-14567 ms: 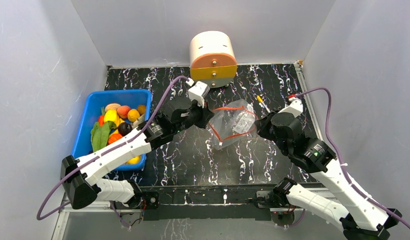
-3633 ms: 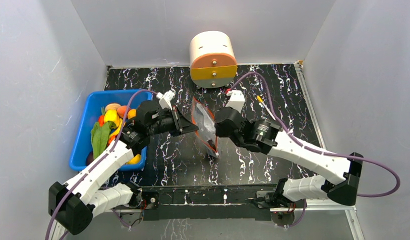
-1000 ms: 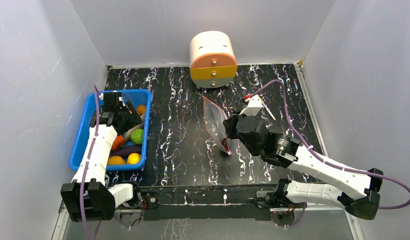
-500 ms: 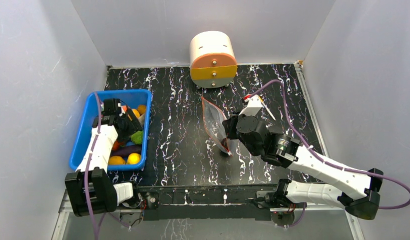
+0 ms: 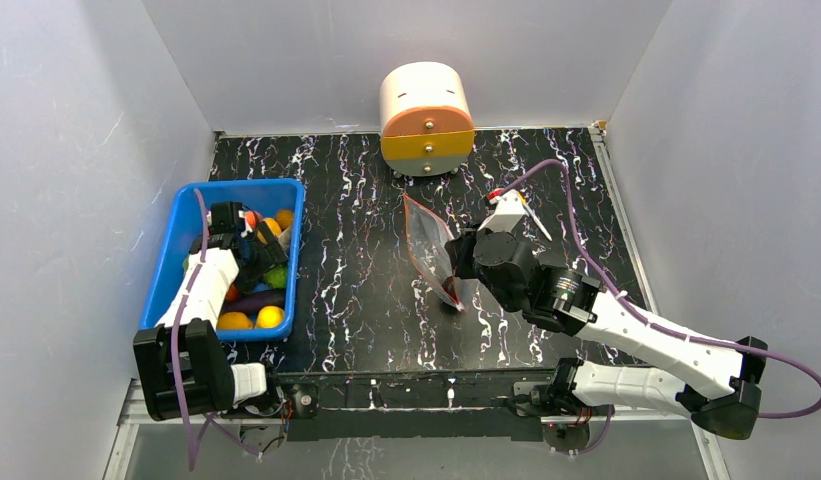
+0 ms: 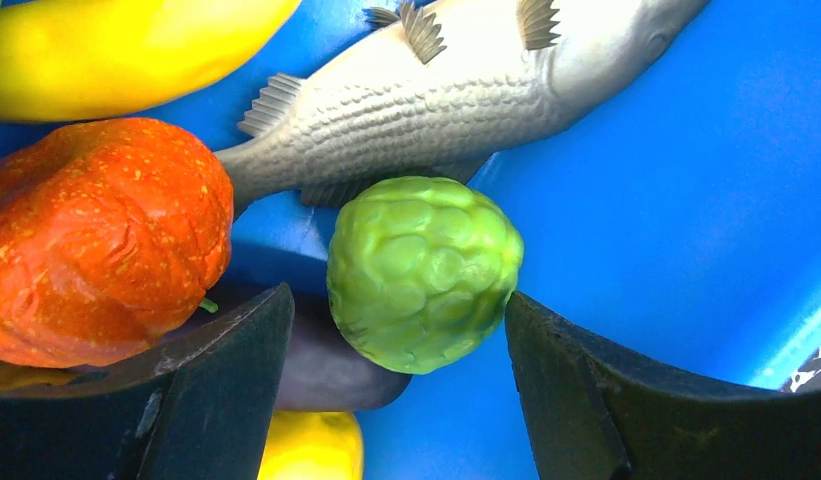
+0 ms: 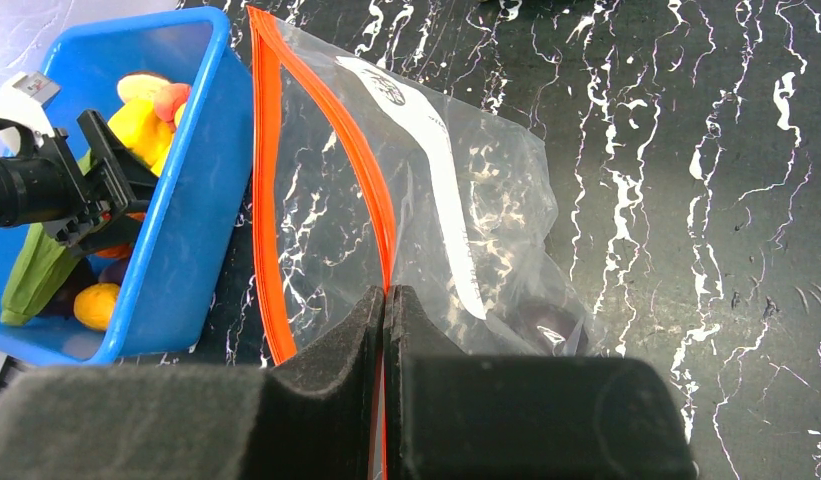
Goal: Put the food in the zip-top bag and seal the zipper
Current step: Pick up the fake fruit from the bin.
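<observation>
From above, L tool (image 5: 249, 247) is down inside the blue bin (image 5: 236, 184) among the food, at the left of the desk (image 5: 356, 290). R tool (image 5: 456, 262) holds the zip-top bag (image 5: 426, 235) up on edge mid-desk, well apart from the bin. L wrist cam: fingers (image 6: 216, 390) are spread, one either side of a bumpy green ball (image 6: 423, 270). The finger on the bare-blue side looks abt touching it, there's a gap on the other side, so no pinch yet. An orange pumpkin-ish piece (image 6: 96, 240) sits just beside that other finger, a silver fish (image 6: 456, 90) lies behind the ball, and sthg purple (image 6: 331, 370) is under it. R wrist cam: jaws are pressed together on the zipper (image 7: 269, 200) strip of one lip. The mouth gapes toward the bin, and a dark lump (image 7: 546, 325) lies in the bottom. To do this pick well, I'd say: centre the ball btwn the fingers, go a touch lower so they meet its widest part, and close w/o catching the pumpkin piece. It's round and bumpy and may roll out. R side shd just hold the mouth wide.
</observation>
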You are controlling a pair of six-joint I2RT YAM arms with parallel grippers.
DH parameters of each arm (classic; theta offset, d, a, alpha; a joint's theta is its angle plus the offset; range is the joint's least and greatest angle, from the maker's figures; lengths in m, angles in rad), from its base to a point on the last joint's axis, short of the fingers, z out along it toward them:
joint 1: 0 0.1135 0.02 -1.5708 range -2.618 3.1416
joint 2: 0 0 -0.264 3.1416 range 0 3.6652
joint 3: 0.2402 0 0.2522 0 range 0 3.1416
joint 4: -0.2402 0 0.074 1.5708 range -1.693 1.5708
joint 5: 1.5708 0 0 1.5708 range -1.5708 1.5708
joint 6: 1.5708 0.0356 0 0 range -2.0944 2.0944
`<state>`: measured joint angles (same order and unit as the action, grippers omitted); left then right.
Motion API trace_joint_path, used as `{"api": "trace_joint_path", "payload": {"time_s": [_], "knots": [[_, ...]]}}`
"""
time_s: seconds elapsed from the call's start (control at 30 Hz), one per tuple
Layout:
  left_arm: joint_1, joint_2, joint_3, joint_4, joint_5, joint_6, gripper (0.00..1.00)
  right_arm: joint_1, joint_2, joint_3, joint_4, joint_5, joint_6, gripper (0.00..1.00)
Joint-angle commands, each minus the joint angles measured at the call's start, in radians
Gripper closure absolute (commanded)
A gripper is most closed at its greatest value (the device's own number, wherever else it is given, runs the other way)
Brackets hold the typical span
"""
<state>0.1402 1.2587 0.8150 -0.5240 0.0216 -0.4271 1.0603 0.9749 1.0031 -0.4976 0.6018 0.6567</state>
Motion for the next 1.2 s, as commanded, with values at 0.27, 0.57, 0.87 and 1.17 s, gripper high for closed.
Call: {"api": "trace_joint_path", "payload": {"time_s": [0.27,0.57,0.87,1.17], "knots": [[-0.004,0.054,-0.012,0.010,0.050,0.007,0.30,0.002,-0.016,-0.004,0.030,0.012,0.011,1.00],[-0.004,0.031,0.018,-0.014,0.072,0.027,0.52,0.002,-0.014,0.006,0.033,0.001,0.013,1.00],[-0.004,-0.040,0.071,-0.045,0.055,0.044,0.61,0.003,-0.013,0.010,0.029,-0.003,0.022,1.00],[-0.004,-0.086,0.144,-0.084,0.030,0.051,0.64,0.002,0.010,0.007,0.044,-0.015,0.036,1.00]]}}
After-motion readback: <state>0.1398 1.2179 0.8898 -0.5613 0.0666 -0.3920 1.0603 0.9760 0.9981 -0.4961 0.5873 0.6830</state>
